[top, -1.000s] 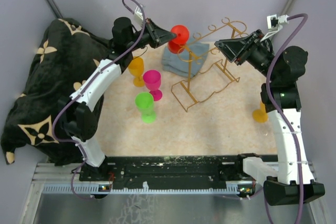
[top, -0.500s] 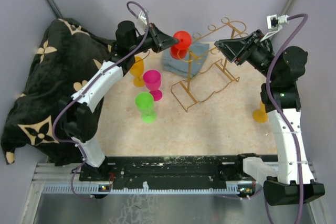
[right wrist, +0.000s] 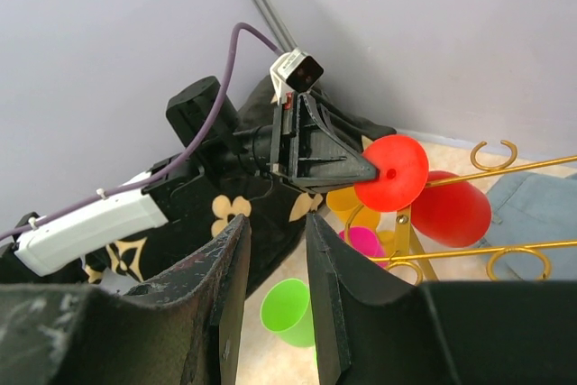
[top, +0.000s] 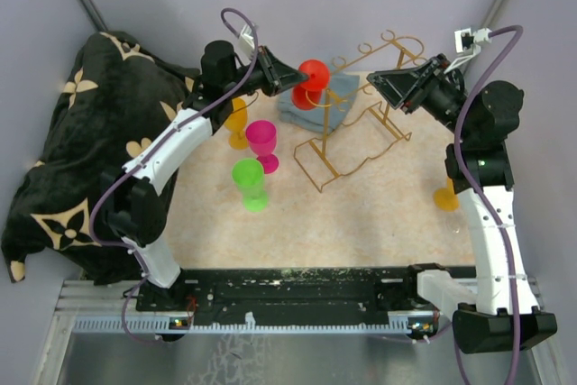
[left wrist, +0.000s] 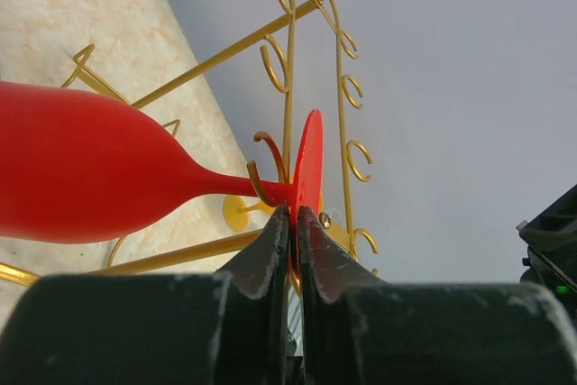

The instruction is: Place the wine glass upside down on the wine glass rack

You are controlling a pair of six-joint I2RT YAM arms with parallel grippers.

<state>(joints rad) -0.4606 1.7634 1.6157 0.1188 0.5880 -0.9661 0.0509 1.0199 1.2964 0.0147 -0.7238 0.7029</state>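
Note:
The red wine glass (top: 312, 73) hangs foot up and bowl down at the left end of the gold wire rack (top: 361, 128). My left gripper (top: 293, 78) is shut on the edge of the glass's foot. In the left wrist view the gripper (left wrist: 294, 223) pinches the foot disc (left wrist: 309, 164), and a curled loop of the rack (left wrist: 290, 60) crosses the stem beside the bowl (left wrist: 81, 178). My right gripper (top: 377, 78) is open and empty by the rack's right top rails. In its own view the right gripper (right wrist: 278, 250) faces the glass (right wrist: 390, 173).
Green (top: 250, 182), pink (top: 263, 143) and orange (top: 234, 119) glasses stand left of the rack. Another orange glass (top: 446, 194) stands by the right arm. A blue-grey cloth (top: 311, 104) lies behind the rack's left end. A black patterned blanket (top: 63, 160) covers the left side.
My left gripper has lowered the red glass a little, closer onto the rack's left end. The right arm has barely moved.

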